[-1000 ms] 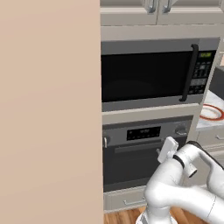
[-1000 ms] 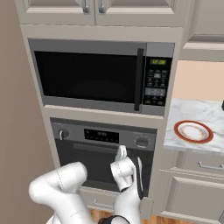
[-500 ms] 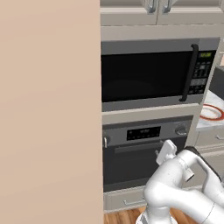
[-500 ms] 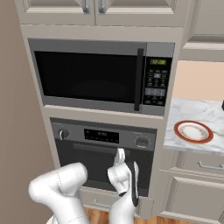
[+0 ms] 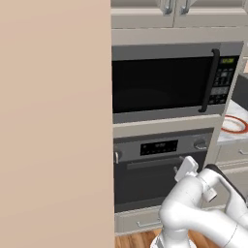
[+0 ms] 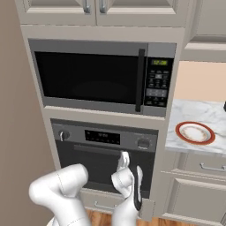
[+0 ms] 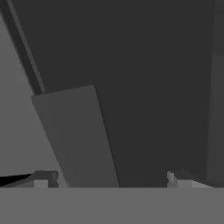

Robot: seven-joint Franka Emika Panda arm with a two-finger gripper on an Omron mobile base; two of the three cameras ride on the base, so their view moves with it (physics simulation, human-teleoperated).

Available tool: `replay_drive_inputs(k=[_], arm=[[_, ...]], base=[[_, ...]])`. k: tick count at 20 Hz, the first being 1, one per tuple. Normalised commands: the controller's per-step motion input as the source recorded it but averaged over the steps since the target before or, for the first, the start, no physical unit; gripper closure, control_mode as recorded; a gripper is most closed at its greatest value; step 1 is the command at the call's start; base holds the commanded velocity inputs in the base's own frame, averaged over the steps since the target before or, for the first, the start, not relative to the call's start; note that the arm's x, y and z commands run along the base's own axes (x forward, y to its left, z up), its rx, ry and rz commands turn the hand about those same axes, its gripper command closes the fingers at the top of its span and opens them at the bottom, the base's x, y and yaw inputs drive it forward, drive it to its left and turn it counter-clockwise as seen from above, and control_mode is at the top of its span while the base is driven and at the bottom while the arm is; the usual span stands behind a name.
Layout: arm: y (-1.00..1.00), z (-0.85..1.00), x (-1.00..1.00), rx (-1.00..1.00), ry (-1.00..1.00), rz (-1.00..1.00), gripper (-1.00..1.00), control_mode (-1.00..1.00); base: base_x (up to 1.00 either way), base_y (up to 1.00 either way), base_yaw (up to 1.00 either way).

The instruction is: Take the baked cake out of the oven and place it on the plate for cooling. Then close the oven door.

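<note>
To my right, marble tabletop [image 6: 201, 115] carries the plate [image 6: 195, 133], sitting flat near its front edge.

One oven [image 6: 103, 152] with one door handle [image 6: 97, 150] and two round knobs [image 6: 143, 143]; one microwave [image 6: 103, 75]; one red-rimmed plate [image 6: 195, 133] on one marble counter [image 6: 194, 112]; two upper cabinet handles [image 6: 93, 6] were visible.

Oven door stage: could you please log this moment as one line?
phase: reaching | gripper: open, at oven door handle | door: closed | plate: bare
</note>
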Motion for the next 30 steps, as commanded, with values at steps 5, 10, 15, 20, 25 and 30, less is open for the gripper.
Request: replay_drive_inputs(k=[5, 10, 15, 20, 25, 30], arm=[[0.11, 0.00, 0.15, 0.00, 0.00, -0.02, -1.00, -1.00], [0.08, 0.00, 0.05, 0.00, 0.00, -0.01, -1.00, -1.00], [0.00, 0.11, 0.00, 0.00, 0.00, 0.00, -1.00, -1.00], [0.00, 0.14, 0.00, 0.00, 0.00, 0.00, -1.00, -1.00], [0.09, 0.02, 0.04, 0.00, 0.00, 0.00, -1.00, -1.00], [0.13, 0.00, 0.12, 0.00, 0.00, 0.00, -1.00, -1.00]], base=[[0.00, 0.00, 0.00], [0.00, 0.00, 0.00], [0.00, 0.00, 0.00], [0.00, 0.00, 0.00], [0.00, 0.00, 0.00], [0.00, 0.00, 0.00]])
